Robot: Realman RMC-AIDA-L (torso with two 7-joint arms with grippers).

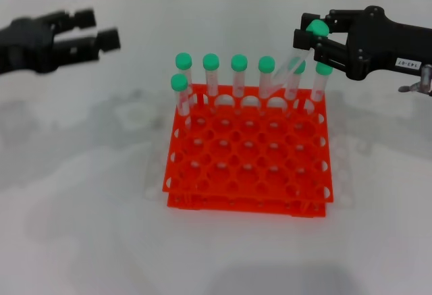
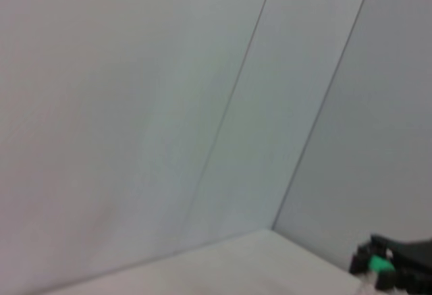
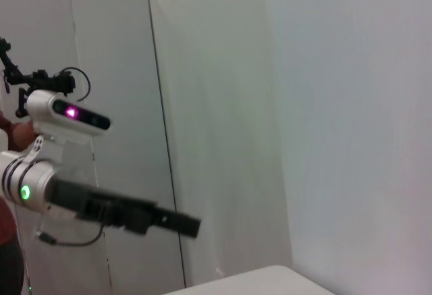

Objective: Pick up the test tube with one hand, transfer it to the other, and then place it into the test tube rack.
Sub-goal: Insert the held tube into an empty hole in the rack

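Observation:
The test tube [image 1: 287,70] is a clear tube with a green cap [image 1: 317,28]. My right gripper [image 1: 312,33], black with a white label, is shut on its cap end. The tube hangs tilted, its lower end just above the back row of the orange test tube rack [image 1: 236,204]. My left gripper [image 1: 100,28], black without a label, is open and empty at the far left, well away from the rack. The left wrist view shows the right gripper [image 2: 386,269] with the green cap. The right wrist view shows the left gripper [image 3: 181,223] on its arm with a green light.
Several other green-capped tubes [image 1: 211,72] stand upright in the rack's back row, and one stands at its left [image 1: 180,92]. The rack sits on a white table [image 1: 81,194]. Grey wall panels stand behind the table.

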